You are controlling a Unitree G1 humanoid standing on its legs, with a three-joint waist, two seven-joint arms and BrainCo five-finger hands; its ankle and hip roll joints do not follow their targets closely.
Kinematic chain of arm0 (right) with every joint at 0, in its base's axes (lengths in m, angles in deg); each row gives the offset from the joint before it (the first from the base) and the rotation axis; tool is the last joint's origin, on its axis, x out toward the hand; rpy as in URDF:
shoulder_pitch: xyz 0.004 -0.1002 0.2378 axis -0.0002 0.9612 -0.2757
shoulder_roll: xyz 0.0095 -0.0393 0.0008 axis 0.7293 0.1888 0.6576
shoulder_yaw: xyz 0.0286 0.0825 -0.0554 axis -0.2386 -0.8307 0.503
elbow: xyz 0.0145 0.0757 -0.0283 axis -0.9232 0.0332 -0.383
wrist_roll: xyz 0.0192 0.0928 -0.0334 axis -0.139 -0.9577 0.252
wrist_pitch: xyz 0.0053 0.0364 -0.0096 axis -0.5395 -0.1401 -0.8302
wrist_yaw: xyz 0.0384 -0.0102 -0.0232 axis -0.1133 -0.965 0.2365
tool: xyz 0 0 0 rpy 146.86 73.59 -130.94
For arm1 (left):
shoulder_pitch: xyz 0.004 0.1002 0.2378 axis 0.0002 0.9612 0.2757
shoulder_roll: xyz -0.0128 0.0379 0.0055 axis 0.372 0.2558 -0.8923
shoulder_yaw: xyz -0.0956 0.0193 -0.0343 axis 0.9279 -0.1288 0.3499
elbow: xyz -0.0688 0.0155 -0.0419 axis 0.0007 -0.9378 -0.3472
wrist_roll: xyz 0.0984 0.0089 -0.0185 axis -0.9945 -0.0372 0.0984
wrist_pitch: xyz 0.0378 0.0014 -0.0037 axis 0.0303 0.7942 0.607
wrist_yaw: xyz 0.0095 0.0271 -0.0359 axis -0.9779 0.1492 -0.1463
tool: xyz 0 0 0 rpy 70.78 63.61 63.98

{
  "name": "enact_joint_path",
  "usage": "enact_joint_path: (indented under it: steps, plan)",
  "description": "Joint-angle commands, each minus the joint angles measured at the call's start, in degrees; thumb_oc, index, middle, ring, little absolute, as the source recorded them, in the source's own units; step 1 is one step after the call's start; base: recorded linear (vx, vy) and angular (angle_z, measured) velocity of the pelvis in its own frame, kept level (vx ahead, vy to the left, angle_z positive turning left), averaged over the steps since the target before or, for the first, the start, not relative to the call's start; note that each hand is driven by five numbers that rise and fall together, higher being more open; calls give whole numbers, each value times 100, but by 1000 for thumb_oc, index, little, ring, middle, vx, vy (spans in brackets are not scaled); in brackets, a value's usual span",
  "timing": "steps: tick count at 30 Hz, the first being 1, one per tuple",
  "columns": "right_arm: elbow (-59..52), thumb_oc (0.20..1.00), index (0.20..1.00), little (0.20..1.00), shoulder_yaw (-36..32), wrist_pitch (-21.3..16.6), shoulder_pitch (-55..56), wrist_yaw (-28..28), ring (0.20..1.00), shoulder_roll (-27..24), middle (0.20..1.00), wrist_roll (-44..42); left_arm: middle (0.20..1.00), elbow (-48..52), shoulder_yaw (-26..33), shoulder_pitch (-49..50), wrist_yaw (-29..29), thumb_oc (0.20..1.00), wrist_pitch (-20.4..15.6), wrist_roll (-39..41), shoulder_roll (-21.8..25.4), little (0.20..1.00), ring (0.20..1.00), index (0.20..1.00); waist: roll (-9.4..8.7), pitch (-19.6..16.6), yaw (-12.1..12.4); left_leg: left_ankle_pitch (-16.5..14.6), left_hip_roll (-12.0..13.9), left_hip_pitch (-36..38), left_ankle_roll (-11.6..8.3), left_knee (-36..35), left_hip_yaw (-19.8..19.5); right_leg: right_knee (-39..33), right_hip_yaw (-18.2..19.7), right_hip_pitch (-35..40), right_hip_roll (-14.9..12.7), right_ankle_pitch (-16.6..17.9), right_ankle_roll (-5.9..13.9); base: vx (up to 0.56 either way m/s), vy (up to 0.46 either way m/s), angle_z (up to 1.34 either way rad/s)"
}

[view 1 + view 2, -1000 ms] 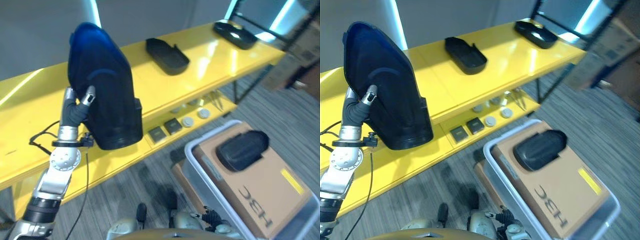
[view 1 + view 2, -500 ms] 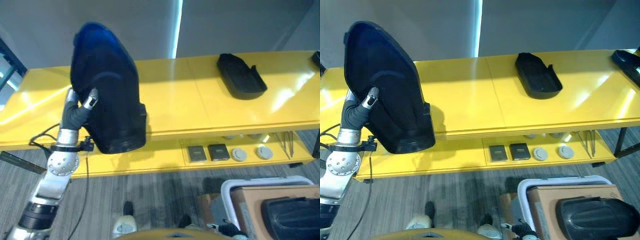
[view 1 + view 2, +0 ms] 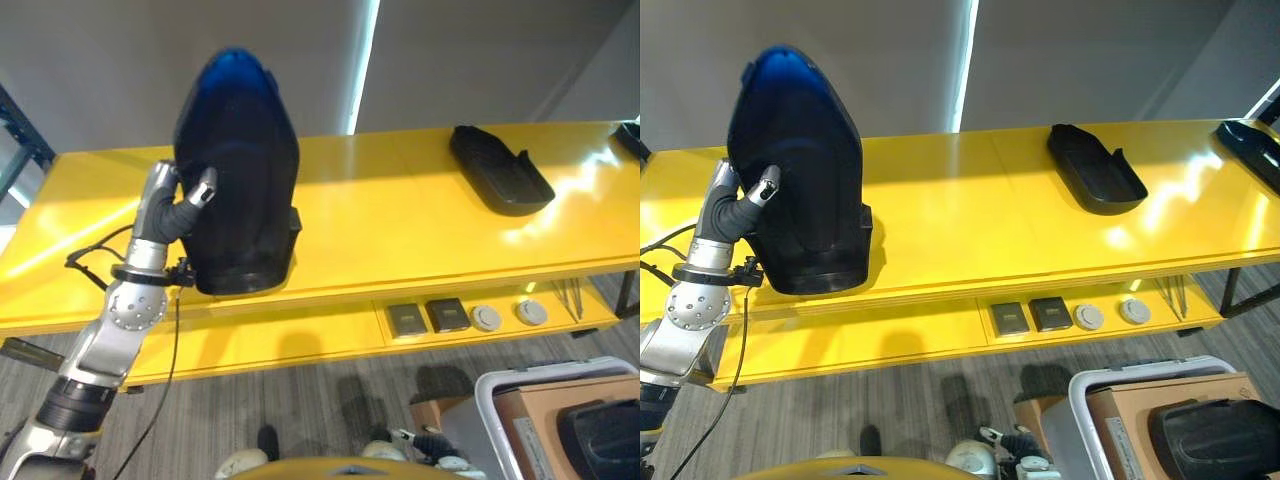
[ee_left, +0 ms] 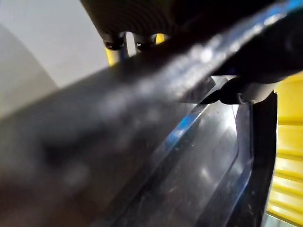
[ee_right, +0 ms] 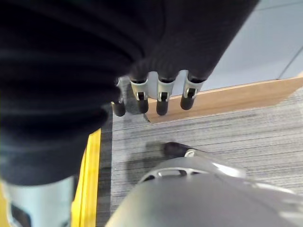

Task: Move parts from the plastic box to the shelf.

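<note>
Over the yellow shelf (image 3: 970,215), the left hand (image 3: 735,212) is clamped on 1 large dark part (image 3: 805,180), while the right hand (image 5: 156,90) hangs with relaxed fingers.

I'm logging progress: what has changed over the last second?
The camera swung from the box toward the shelf. The left hand still holds the large dark part upright, its lower end now over the top shelf board. The three other parts lie unmoved.

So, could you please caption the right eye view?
Left robot hand holds large black part upright at yellow shelf.
</note>
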Motion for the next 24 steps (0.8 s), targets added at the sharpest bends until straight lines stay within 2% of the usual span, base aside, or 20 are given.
enact_joint_path:
  steps: [1, 5, 7, 8, 10, 11, 13, 15, 16, 19, 22, 24]
  plan:
    - [201, 1000, 1000, 1000, 479, 46, 248, 31, 1000, -139, 1000, 292, 200, -233, 98, -620, -265, 200, 37, 159, -361, 200, 200, 200, -20, -156, -80, -23, 671, 5, -368, -36, -116, 84, -69, 206, 211, -34, 62, 81, -145, 21]
    - [163, 1000, 1000, 1000, 593, 76, 445, -5, 1000, -274, 1000, 642, 200, -736, 151, -763, -277, 200, 164, 523, -634, 200, 200, 200, -2, -188, -239, 38, 757, 18, -450, -36, -46, -169, -112, 376, 330, 5, 10, 71, -105, 3]
    - [250, 1000, 1000, 1000, 479, 147, 421, 12, 1000, -394, 1000, 598, 200, -1338, 121, -992, -41, 200, 294, 1340, -800, 200, 200, 200, 54, -151, -351, 66, 820, -17, -491, -36, 38, -205, -68, 327, 366, -18, 7, -7, -51, -9]
    - [288, 1000, 1000, 1000, 413, 177, 386, -3, 1000, -448, 1000, 556, 200, -1490, 120, -1202, 17, 200, 354, 1448, -779, 200, 200, 200, 83, -150, -404, 103, 840, -62, -502, -36, 89, -205, -44, 262, 372, -6, 8, -21, -16, -13]
    - [368, 1000, 1000, 1000, 342, 258, 259, -20, 1000, -527, 1000, 469, 200, -2214, -80, -1750, 145, 200, 353, 2547, -910, 200, 200, 200, 143, -91, -509, 125, 887, -75, -522, -36, 219, -205, 63, 157, 400, 26, 4, -25, -16, -14]
    - [389, 1000, 1000, 1000, 425, 311, 187, -75, 1000, -589, 1000, 526, 200, -2605, -177, -2016, 286, 200, 393, 3052, -903, 200, 200, 200, 165, -60, -579, 143, 899, -102, -529, -36, 267, -205, 119, 86, 415, 52, 6, -37, -6, -20]
    - [364, 1000, 1000, 1000, 540, 339, 79, -162, 1000, -644, 1000, 614, 200, -3318, -344, -2493, 431, 200, 523, 3545, -767, 200, 200, 200, 211, -4, -649, 161, 914, -148, -538, -36, 333, -205, 205, -33, 431, 95, 12, -26, 4, -35]
    - [279, 1000, 1000, 1000, 638, 320, -18, -186, 1000, -672, 1000, 561, 200, -4053, -597, -3161, 376, 200, 677, 3409, -520, 200, 200, 200, 250, 114, -723, 195, 915, -245, -543, -36, 357, -205, 273, -188, 441, 154, 18, -44, -2, -42]
    - [281, 1000, 1000, 1000, 629, 320, -30, -186, 1000, -666, 1000, 560, 200, -4081, -611, -3195, 381, 200, 666, 3416, -518, 200, 200, 200, 247, 120, -715, 197, 915, -251, -543, -36, 357, -205, 273, -194, 442, 156, 18, -94, 3, -25]
    - [220, 1000, 1000, 1000, 950, 343, -296, -260, 1000, -651, 1000, 536, 200, -5015, -982, -4057, 589, 200, 787, 3546, -14, 200, 200, 200, 332, 437, -769, 321, 928, -602, -584, -36, 316, -205, 355, -594, 467, 283, 15, -106, -5, -11]
    - [220, 1000, 1000, 1000, 1070, 363, -404, -283, 1000, -638, 1000, 537, 200, -5491, -1084, -4334, 633, 200, 838, 3618, 80, 200, 200, 200, 352, 534, -764, 365, 943, -728, -597, -36, 332, -205, 386, -736, 473, 329, 22, -47, -8, -5]
    - [191, 1000, 1000, 1000, 1072, 353, -498, -263, 1000, -627, 1000, 430, 200, -5537, -1233, -4516, 647, 200, 872, 3394, 162, 200, 200, 200, 375, 640, -748, 404, 944, -836, -603, -36, 313, -205, 402, -843, 474, 370, 34, -34, -17, -8]
